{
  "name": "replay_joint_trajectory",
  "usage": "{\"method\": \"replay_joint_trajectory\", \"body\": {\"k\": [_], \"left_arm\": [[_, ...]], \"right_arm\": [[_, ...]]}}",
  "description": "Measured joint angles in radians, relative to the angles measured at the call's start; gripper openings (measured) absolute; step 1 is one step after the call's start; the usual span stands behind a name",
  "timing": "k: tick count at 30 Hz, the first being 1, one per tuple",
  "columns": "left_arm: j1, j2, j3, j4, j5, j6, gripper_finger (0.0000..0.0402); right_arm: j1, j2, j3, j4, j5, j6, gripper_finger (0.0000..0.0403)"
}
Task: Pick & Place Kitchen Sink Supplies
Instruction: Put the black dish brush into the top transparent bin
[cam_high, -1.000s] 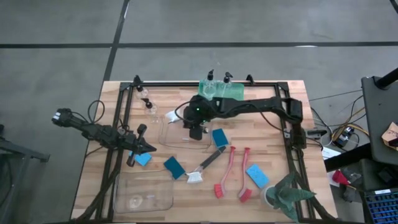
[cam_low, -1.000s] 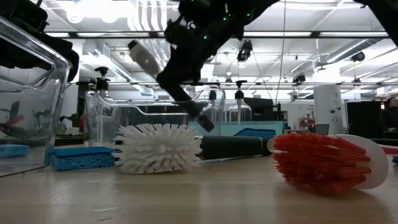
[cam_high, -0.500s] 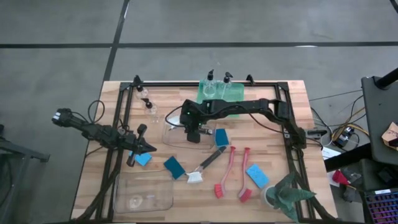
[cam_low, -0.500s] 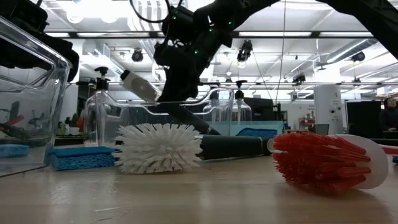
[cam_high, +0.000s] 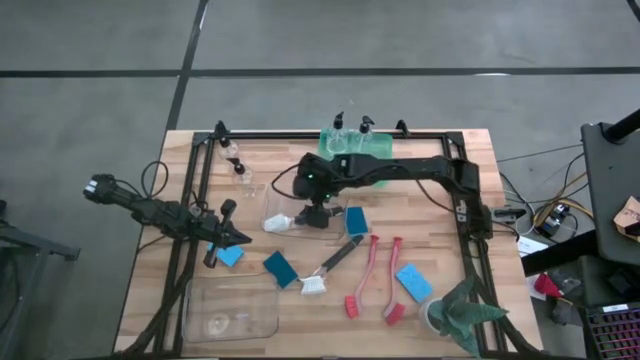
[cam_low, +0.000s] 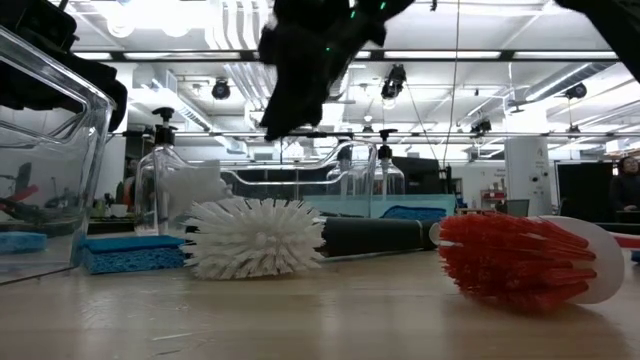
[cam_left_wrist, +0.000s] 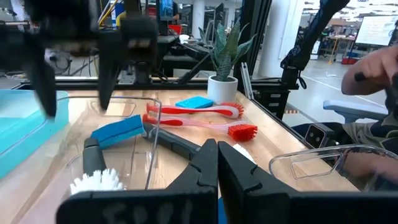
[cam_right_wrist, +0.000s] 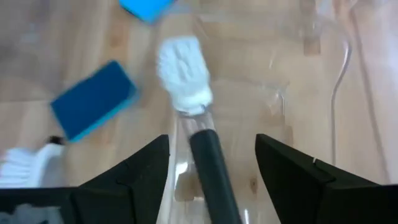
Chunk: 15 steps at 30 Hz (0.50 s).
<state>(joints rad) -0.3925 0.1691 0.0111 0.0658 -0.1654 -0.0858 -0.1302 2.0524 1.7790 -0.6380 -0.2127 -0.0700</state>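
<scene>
My right gripper is open over the clear bin at the table's middle. A black dish brush lies in the bin, its handle between my spread fingers and untouched, its white head toward the left. In the low view the gripper hangs above the bin. My left gripper is shut and holds nothing, waiting beside a blue sponge. A second black brush, two red brushes, and more sponges lie on the wood.
Pump bottles stand at the far left and in the green tray at the far edge. Another clear bin sits at the near left, and a potted plant at the near right corner. A person's hand shows beyond the table.
My right gripper lowered the black brush into the middle clear bin, tipping its white head down toward the left, then let go. The brush, first held slanting in the air, now lies in the bin.
</scene>
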Motion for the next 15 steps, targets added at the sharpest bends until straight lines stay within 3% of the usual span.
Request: {"method": "replay_joint_trajectory", "body": {"k": [7, 15], "left_arm": [[0.000, 0.000, 0.000, 0.000, 0.000, 0.000, 0.0003], [0.000, 0.000, 0.000, 0.000, 0.000, 0.000, 0.0003]], "right_arm": [[0.029, -0.136, -0.052, -0.113, 0.002, -0.026, 0.0230], [0.066, -0.322, -0.232, -0.229, 0.002, -0.001, 0.0219]]}}
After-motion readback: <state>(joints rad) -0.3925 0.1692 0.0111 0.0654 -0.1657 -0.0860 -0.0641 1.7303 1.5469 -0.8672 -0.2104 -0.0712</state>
